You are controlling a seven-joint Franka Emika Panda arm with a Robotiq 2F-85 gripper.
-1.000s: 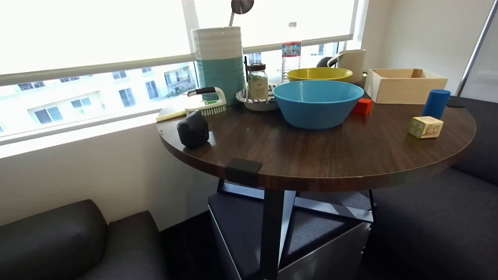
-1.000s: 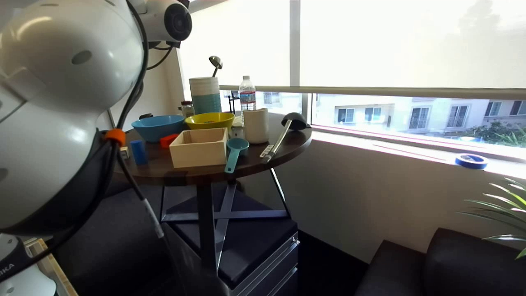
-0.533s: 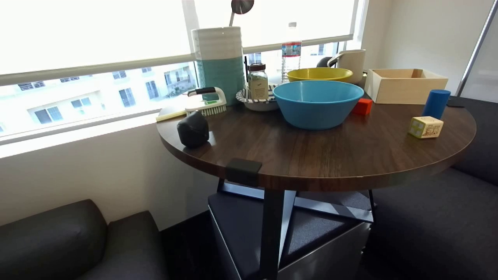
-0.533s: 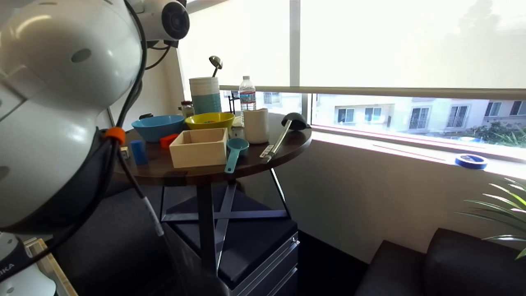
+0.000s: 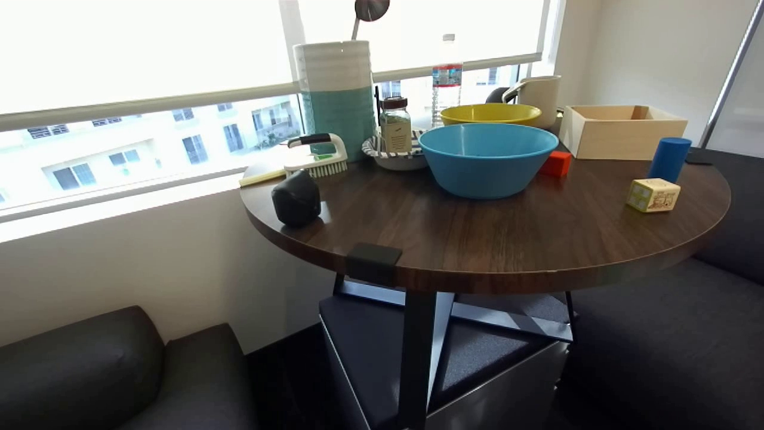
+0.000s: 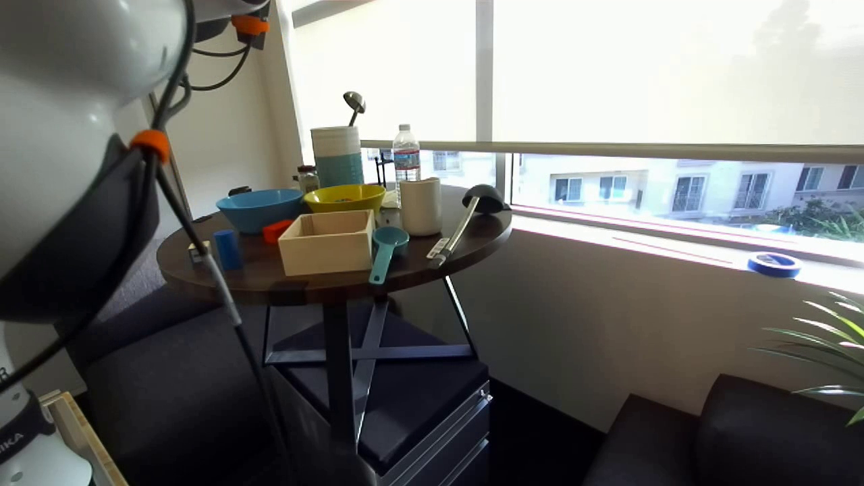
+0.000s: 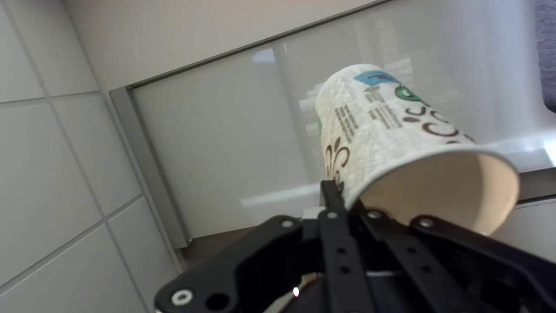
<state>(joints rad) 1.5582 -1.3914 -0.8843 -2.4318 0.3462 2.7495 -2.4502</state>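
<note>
In the wrist view my gripper (image 7: 346, 201) is shut on the wall of a paper cup (image 7: 369, 126) near its rim. One finger is outside the cup and the other inside its mouth. The cup is white with brown swirls and blue and green marks. It is tilted, with its open mouth toward the camera's lower right. The gripper and cup are out of view in both exterior views. The white arm (image 6: 74, 135) shows at the left of an exterior view. Behind the cup, the wrist view shows a glossy pale panel (image 7: 226, 152).
A round dark table (image 5: 465, 239) holds a blue bowl (image 5: 486, 164), a yellow bowl (image 6: 358, 196), a wooden box (image 6: 327, 253), a blue cylinder (image 5: 669, 160), a letter block (image 5: 653, 196), a teal scoop (image 6: 385, 253), a ladle (image 6: 466, 223), a mug (image 6: 420, 209) and a bottle (image 5: 447, 83).
The arm's links have moved up and to the left in an exterior view, uncovering more of the table's left edge and the letter block. The things on the table have not moved.
</note>
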